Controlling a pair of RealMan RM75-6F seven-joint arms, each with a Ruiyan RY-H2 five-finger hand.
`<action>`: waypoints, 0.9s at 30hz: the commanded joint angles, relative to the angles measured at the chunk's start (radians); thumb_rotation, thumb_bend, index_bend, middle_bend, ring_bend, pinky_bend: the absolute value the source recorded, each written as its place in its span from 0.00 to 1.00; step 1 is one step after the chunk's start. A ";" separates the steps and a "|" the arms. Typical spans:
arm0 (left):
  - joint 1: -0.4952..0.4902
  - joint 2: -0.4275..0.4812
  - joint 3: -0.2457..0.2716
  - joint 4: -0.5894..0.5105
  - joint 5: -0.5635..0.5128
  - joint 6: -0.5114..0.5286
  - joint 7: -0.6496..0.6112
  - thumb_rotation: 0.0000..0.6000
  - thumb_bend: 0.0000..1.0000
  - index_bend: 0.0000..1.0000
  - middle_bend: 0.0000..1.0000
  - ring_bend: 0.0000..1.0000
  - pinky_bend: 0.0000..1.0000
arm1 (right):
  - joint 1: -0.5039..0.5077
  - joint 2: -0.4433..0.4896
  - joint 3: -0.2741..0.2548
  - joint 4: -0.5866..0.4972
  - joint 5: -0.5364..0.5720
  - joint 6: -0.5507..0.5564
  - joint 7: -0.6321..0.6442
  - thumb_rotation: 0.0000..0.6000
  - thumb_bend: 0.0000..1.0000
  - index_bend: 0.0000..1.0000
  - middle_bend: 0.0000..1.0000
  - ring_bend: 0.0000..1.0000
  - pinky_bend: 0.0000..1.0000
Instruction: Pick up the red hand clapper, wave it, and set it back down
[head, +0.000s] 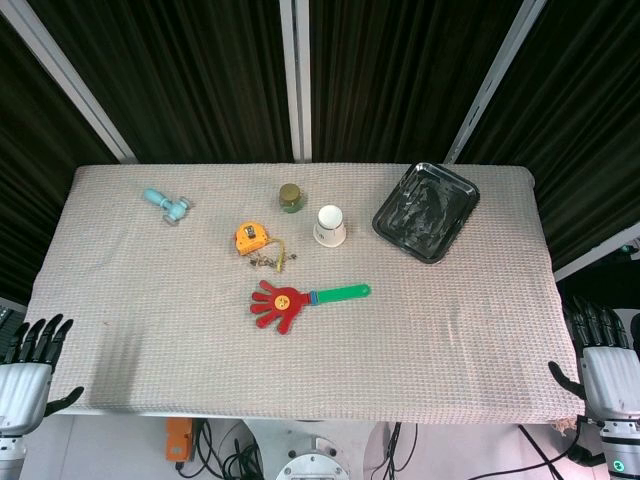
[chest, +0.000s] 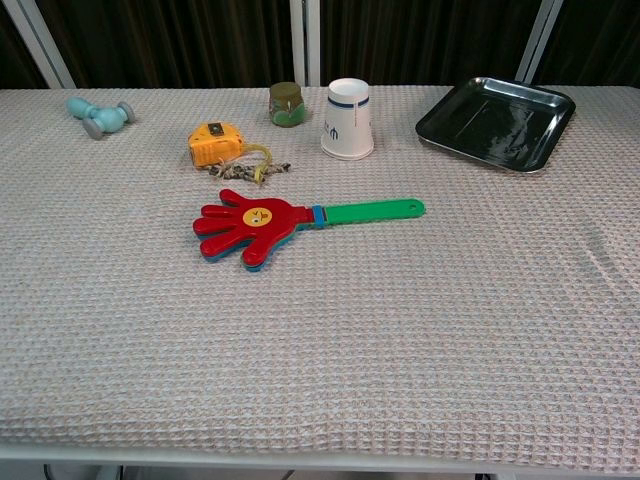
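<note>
The red hand clapper (head: 283, 303) (chest: 253, 227) lies flat near the middle of the table, its green handle (head: 340, 293) (chest: 374, 211) pointing right. My left hand (head: 30, 365) hangs off the table's front left corner, fingers apart and holding nothing. My right hand (head: 606, 365) hangs off the front right corner, also spread and empty. Both hands are far from the clapper. Neither hand shows in the chest view.
An orange tape measure (head: 251, 237) with a small chain lies just behind the clapper. A white paper cup (head: 330, 225), a green jar (head: 291, 197), a black tray (head: 426, 211) and a light blue toy (head: 167, 205) stand further back.
</note>
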 joint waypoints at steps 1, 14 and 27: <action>0.010 -0.005 -0.010 0.010 0.011 0.010 -0.017 1.00 0.07 0.03 0.02 0.00 0.00 | 0.000 -0.001 0.003 -0.010 -0.011 0.000 -0.015 1.00 0.12 0.00 0.00 0.00 0.00; 0.024 0.033 -0.009 -0.040 0.056 -0.006 -0.032 1.00 0.07 0.03 0.02 0.00 0.00 | 0.108 0.003 0.036 -0.152 -0.030 -0.168 -0.140 1.00 0.12 0.00 0.00 0.00 0.00; 0.042 0.025 -0.018 -0.064 0.066 -0.023 -0.034 1.00 0.07 0.03 0.03 0.00 0.01 | 0.478 -0.167 0.244 -0.392 0.349 -0.585 -0.547 1.00 0.12 0.00 0.03 0.00 0.00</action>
